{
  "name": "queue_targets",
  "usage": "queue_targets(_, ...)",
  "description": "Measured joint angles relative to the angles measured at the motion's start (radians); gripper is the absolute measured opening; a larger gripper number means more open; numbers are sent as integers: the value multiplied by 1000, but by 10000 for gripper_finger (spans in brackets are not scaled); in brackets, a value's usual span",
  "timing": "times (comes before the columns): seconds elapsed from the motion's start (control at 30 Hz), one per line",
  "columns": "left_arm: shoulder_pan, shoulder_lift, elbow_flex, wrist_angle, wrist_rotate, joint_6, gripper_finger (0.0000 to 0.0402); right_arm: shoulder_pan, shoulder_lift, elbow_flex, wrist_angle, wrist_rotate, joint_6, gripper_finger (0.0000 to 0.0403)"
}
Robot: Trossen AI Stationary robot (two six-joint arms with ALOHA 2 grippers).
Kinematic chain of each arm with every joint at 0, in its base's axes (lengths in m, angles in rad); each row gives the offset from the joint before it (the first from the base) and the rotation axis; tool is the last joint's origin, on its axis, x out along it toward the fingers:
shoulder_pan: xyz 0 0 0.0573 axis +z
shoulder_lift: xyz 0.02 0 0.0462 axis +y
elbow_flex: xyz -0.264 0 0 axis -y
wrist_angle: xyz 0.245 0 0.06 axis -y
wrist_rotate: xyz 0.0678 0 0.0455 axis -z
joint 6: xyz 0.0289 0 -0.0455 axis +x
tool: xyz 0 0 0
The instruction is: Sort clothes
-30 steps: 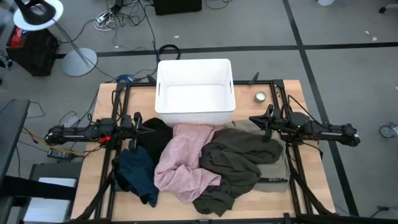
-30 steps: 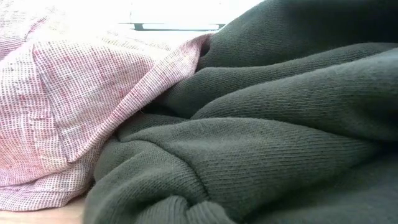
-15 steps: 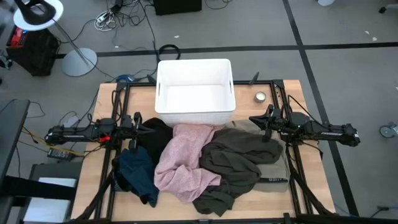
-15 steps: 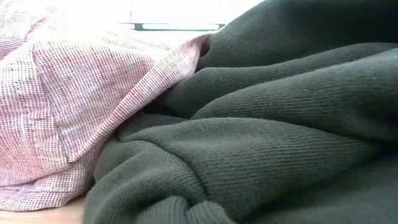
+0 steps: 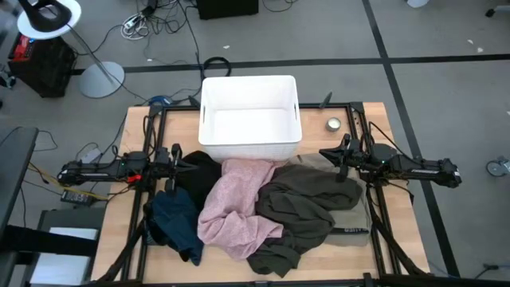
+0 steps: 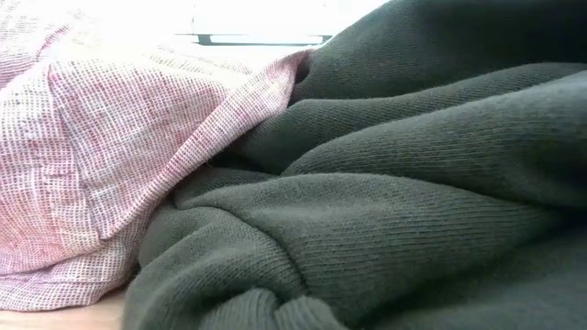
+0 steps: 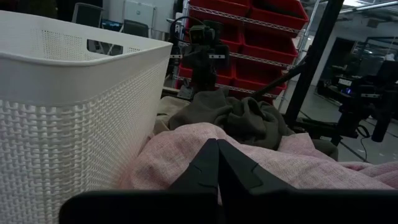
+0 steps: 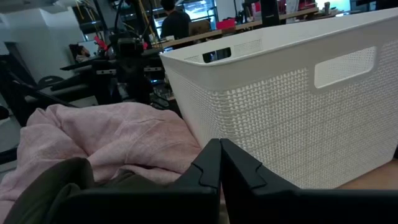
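A pile of clothes lies on the table in front of the white bin [image 5: 249, 118]: a black garment [image 5: 201, 171] and a dark teal-blue one [image 5: 177, 223] at the left, a pale pink one [image 5: 237, 203] in the middle, an olive-brown one [image 5: 303, 206] at the right. A light grey-beige edge [image 5: 351, 227] shows under the olive one. My left gripper [image 5: 177, 156] is shut and empty at the pile's left, beside the black garment. My right gripper [image 5: 324, 153] is shut and empty at the pile's right, just beyond the olive garment.
The white bin stands at the table's far middle. A small round tin [image 5: 333, 124] sits to its right. Black frame rails [image 5: 374, 207] run along the table's left and right sides. A person [image 8: 176, 22] shows in the room beyond.
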Motion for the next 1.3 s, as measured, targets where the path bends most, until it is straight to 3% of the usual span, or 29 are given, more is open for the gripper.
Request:
queue_targets(0.8, 0, 0, 0, 25, -16, -1, 6, 0, 0, 0, 0, 0, 0, 7)
queue_targets(1.17, 0, 0, 0, 41, 5, -68, 6, 0, 0, 0, 0, 0, 0, 7)
queue_targets(1.3, 0, 0, 0, 47, -11, -213, 6, 0, 0, 0, 0, 0, 0, 7)
